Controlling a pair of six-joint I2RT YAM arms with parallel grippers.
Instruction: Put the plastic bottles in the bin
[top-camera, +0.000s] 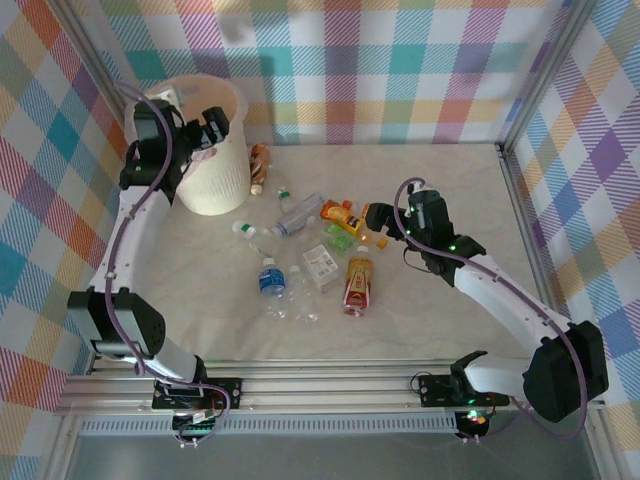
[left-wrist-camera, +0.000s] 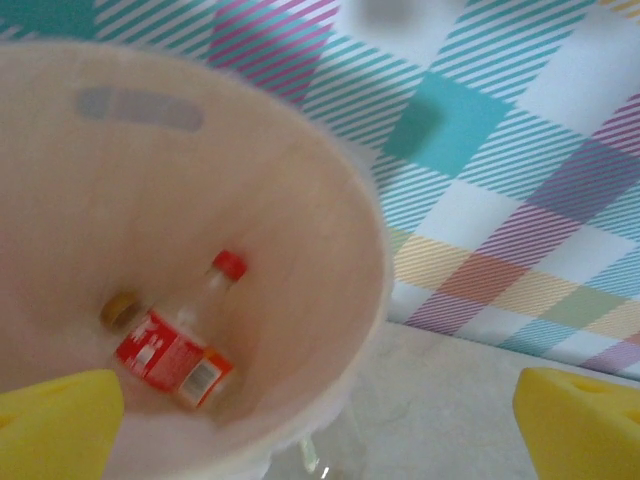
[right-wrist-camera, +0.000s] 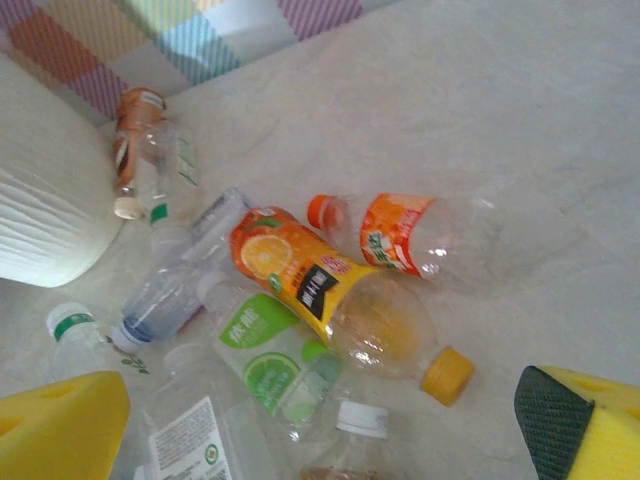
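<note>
The cream-white bin (top-camera: 212, 170) stands at the far left. My left gripper (top-camera: 208, 135) hangs over its rim, open, with nothing between its yellow fingertips (left-wrist-camera: 60, 420). Inside the bin (left-wrist-camera: 300, 200) lies a clear bottle with a red label and red cap (left-wrist-camera: 175, 350). Several crushed bottles lie mid-table. My right gripper (top-camera: 374, 222) hovers open at the right edge of the pile. Just ahead of its fingertips (right-wrist-camera: 65, 430) lie an orange-juice bottle with a yellow cap (right-wrist-camera: 330, 300), an orange-labelled bottle (right-wrist-camera: 420, 235) and a green-labelled bottle (right-wrist-camera: 270, 355).
A brown-labelled bottle (top-camera: 258, 165) lies right beside the bin. A blue-labelled bottle (top-camera: 270, 280) and a red-and-yellow one (top-camera: 358, 283) lie nearer the front. Checked walls close the back and sides. Bare table stretches to the right (top-camera: 470, 200).
</note>
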